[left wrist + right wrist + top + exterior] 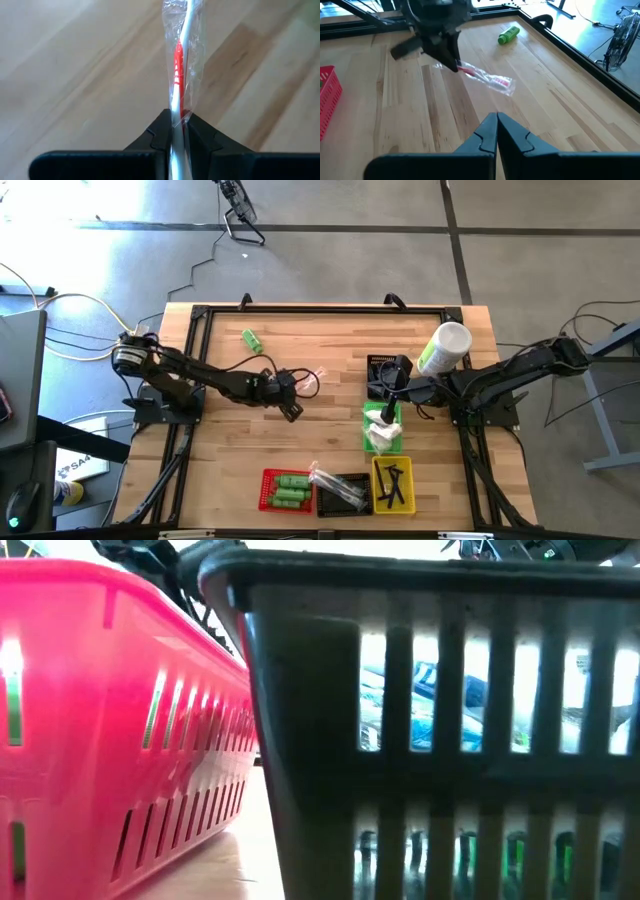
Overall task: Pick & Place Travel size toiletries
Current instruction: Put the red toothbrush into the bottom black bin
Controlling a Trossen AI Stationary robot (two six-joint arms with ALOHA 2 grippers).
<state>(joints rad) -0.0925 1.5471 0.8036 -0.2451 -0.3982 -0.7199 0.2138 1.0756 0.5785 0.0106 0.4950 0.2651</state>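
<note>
My left gripper (293, 388) is over the middle of the table, shut on a clear-wrapped toothbrush (181, 55), white with a red grip. The right wrist view shows this toothbrush (487, 78) slanting down away from the fingers. A small green bottle (252, 339) lies on its side farther back on the wood. My right gripper (496, 125) is shut with nothing in it, above the black basket behind the green one that holds white packets. My left gripper pinches the wrapped toothbrush between its two fingers at the handle (176, 122), just below the red grip, wrapper and all. The fingers slant down from the table's left side and lie along the brush. Its free end (506, 82) points lower; whether it touches the wood, I cannot tell.
Along the near edge stand a red basket (268, 492) with green bottles, a black basket (352, 480) with wrapped toothbrushes and a yellow basket (378, 490) with black combs. Another black basket (378, 363) and a white canister (450, 340) sit at the back right.
</note>
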